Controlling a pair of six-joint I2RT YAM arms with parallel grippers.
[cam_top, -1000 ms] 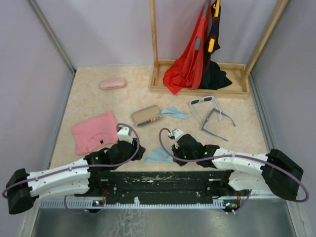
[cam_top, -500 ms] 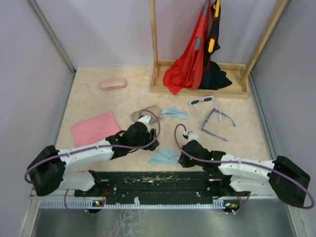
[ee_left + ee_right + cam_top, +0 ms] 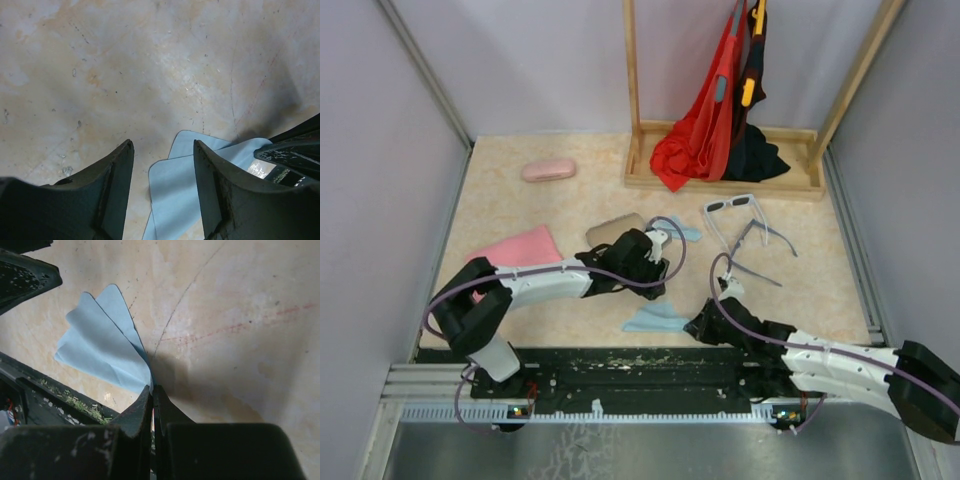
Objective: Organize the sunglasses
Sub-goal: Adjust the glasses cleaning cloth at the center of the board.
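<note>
On the table (image 3: 510, 205), top view, right of centre: white sunglasses (image 3: 732, 204), chunky frame, long axis left-right, temples open toward the arms. The thin grey sunglasses (image 3: 758, 274) lie just beside them, nearer, set diagonally. Both lie loose, well apart from the oblong pink case (image 3: 548, 171) and the tan case (image 3: 613, 230). Wooden tray (image 3: 720, 186) at the back holds red and black fabric.
Left wrist: left fingers (image 3: 115, 185) about half open, holding nothing, above the light-blue cloth (image 3: 180, 200).
Right wrist: right fingers (image 3: 142, 412) closed, pinching that cloth's corner.
</note>
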